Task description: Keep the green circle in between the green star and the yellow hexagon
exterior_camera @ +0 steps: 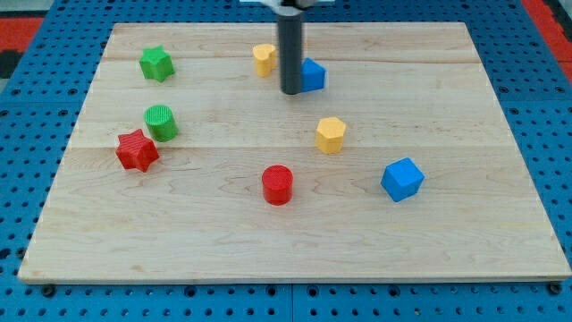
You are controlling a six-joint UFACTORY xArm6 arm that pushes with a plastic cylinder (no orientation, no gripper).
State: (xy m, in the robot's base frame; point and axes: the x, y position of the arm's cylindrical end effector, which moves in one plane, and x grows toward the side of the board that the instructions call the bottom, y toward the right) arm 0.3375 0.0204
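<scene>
My tip (292, 92), a bare rod holding nothing, is sitting beside the blue block (312, 75); I think it is heading for the green circle block (161, 122), to push it rightward between the green star block (155, 63) and the yellow hexagon block (330, 134).

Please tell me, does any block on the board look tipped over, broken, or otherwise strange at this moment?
Nothing stands out. All blocks rest flat on the wooden board, none stacked or over the edge. The green circle sits close beside the red star. My tip is right next to the blue block near the view's top.

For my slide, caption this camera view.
My tip rests beside the blue block, far from the green circle touching the red star.
</scene>
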